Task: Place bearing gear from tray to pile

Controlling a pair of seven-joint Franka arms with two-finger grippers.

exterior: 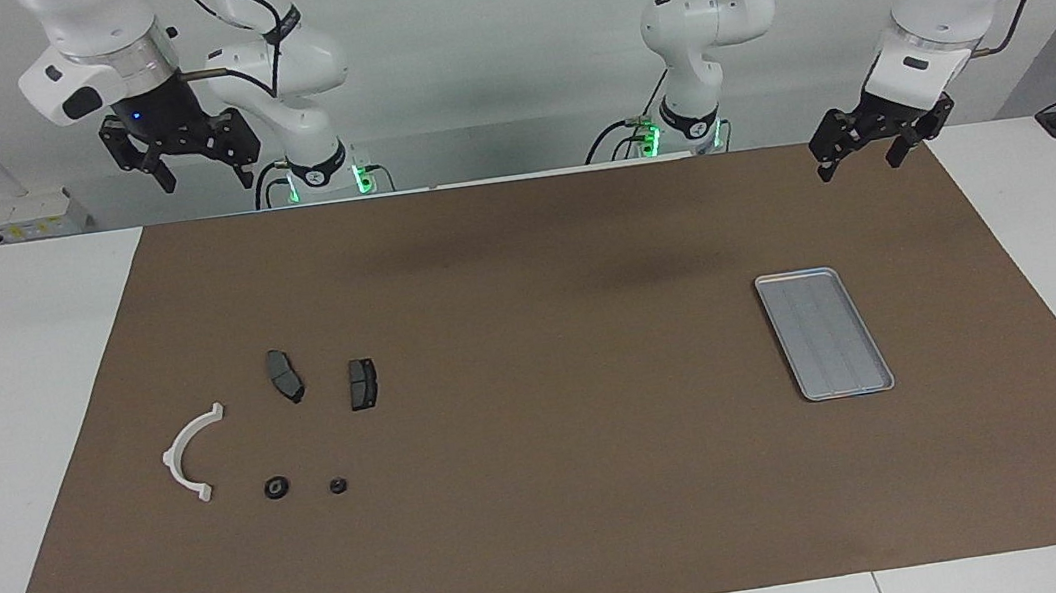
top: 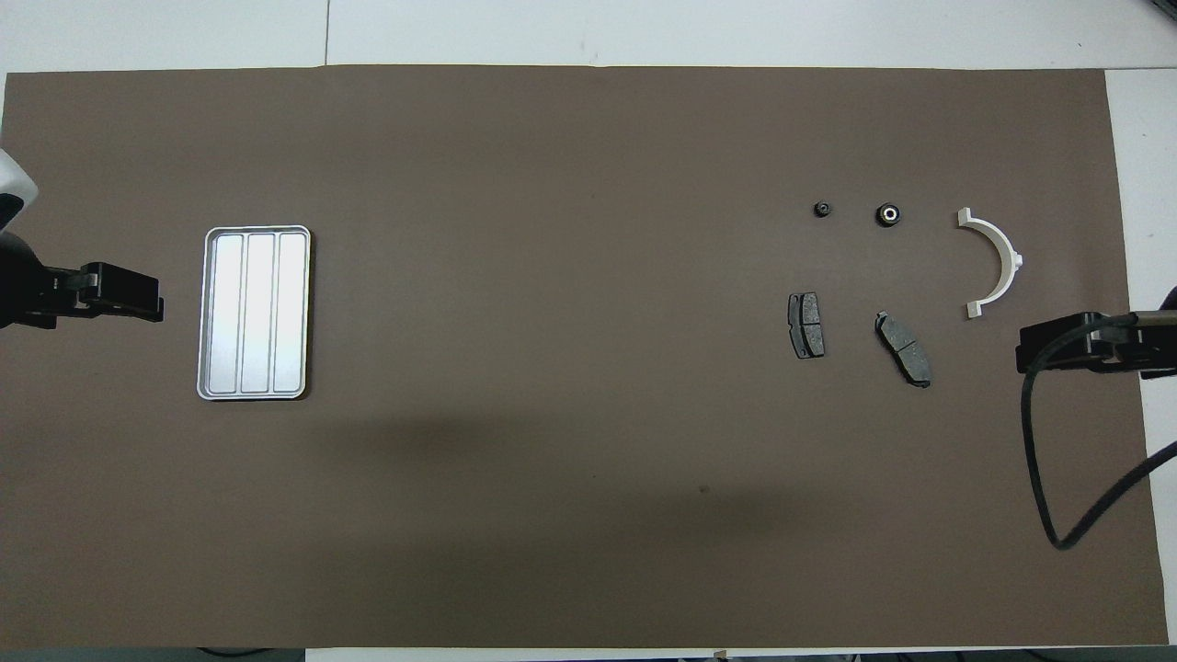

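The silver tray point(exterior: 825, 333) point(top: 254, 313) lies toward the left arm's end of the table with nothing in it. Toward the right arm's end lies the pile: a white curved bracket point(exterior: 189, 455) point(top: 996, 262) and two dark brake pads point(exterior: 285, 375) point(exterior: 362, 383) point(top: 806, 325) point(top: 904, 348). With them lies a dark round bearing gear point(exterior: 277, 489) point(top: 887, 214) with a pale centre, and beside it a smaller dark round part point(exterior: 338, 485) point(top: 823, 210). My right gripper point(exterior: 206, 180) point(top: 1022, 354) hangs open and high up. My left gripper point(exterior: 860, 165) point(top: 158, 308) waits open, beside the tray.
A brown mat point(exterior: 562, 494) covers most of the white table point(exterior: 17, 400). A black cable point(top: 1034, 460) hangs from the right arm over the mat's edge. Both arm bases stand at the robots' edge.
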